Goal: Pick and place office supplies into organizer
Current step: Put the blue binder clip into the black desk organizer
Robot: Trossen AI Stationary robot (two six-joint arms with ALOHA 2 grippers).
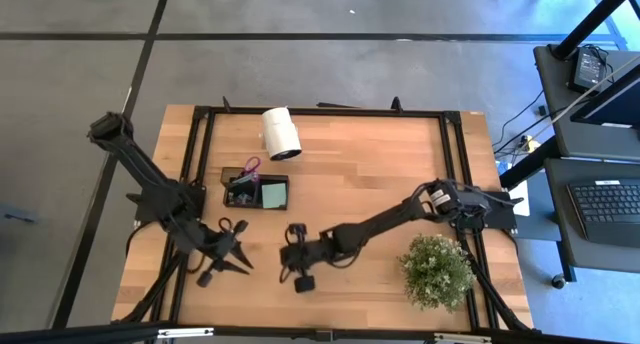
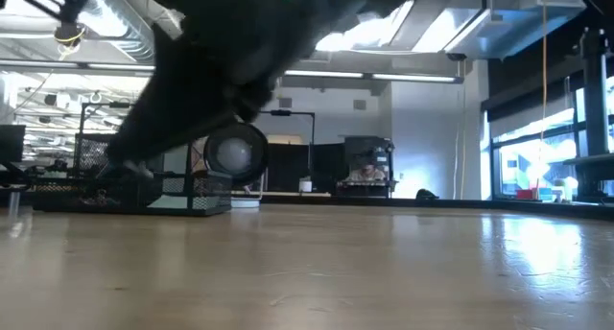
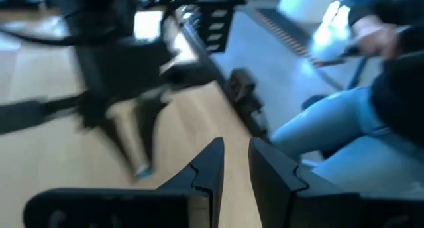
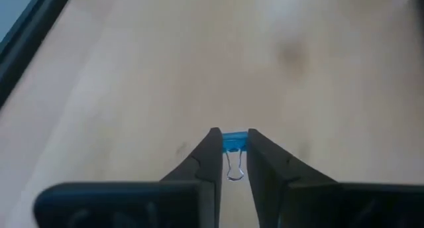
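Observation:
The black organizer [image 1: 255,189] sits left of the table's middle, with purple scissors handles [image 1: 250,167] and a light green sticky-note pad [image 1: 274,193] in it. My right gripper [image 1: 297,256] is near the table's near edge, right of the organizer, and is shut on a small blue binder clip [image 4: 233,141]. My left gripper [image 1: 232,252] hovers just left of it, near the front edge, with a narrow gap between its fingers [image 3: 236,155] and nothing in it. The left wrist view shows the right gripper [image 3: 136,163] pointing down at the table. My right gripper pinches the blue binder clip by its body [image 4: 233,136] between its two fingertips. The clip's wire handles [image 4: 233,170] reach back between the fingers. The fingers come from above, pointing down. The clip is clear of the table.
A white cylinder roll [image 1: 280,132] lies beyond the organizer near the far edge. A bushy potted plant [image 1: 437,269] stands at the near right corner. Bare wood stretches between the roll and the plant. A person in jeans [image 3: 331,135] sits beyond the table's edge.

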